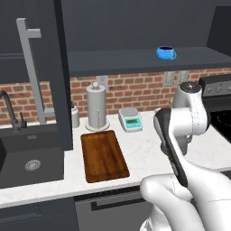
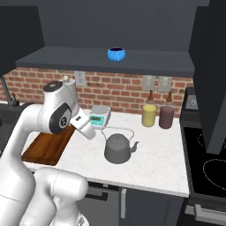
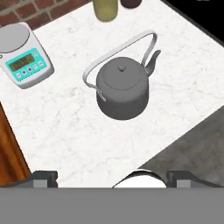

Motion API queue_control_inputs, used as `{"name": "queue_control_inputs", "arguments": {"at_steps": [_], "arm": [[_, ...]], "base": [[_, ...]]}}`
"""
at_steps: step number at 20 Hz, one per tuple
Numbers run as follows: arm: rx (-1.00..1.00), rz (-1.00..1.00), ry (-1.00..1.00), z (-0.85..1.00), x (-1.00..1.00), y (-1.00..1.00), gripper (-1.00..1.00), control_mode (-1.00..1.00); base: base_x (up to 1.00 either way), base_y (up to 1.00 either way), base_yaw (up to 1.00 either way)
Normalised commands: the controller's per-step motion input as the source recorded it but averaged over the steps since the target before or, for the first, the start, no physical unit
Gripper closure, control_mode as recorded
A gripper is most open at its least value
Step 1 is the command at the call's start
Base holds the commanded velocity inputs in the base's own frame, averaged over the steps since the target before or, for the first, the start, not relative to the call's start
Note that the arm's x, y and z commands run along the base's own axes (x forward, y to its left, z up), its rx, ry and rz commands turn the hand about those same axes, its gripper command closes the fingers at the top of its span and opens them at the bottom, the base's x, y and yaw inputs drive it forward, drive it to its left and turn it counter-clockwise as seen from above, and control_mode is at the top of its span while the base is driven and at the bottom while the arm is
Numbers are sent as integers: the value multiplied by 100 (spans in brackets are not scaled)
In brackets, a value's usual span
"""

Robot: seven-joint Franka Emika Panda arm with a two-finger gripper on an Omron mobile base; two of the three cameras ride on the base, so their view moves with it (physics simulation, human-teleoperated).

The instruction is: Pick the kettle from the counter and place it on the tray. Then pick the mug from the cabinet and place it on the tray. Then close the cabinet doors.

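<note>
Jaws spread wide on the two-finger gripper (image 3: 112,177), poised above the squat grey metal kettle (image 3: 123,87) with arched wire handle, upright near the front edge of the white marble-look counter (image 3: 78,131).

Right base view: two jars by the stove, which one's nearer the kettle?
The yellow jar. It stands left of the dark maroon jar, on the side toward the kettle; the maroon one sits closer to the stove.
</note>
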Motion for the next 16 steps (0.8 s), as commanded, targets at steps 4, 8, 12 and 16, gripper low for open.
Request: {"name": "queue_control_inputs", "arguments": {"at_steps": [4, 8, 12, 16], "arm": [[7, -11, 1, 0, 44, -46, -100, -100], [6, -11, 6, 0, 53, -42, -100, -100], [3, -13, 10, 0, 51, -32, -100, -100], [3, -5, 11, -13, 20, -44, -100, -100]], "base": [[0, 0, 0], [0, 0, 0], [0, 0, 0], [0, 0, 0]]}}
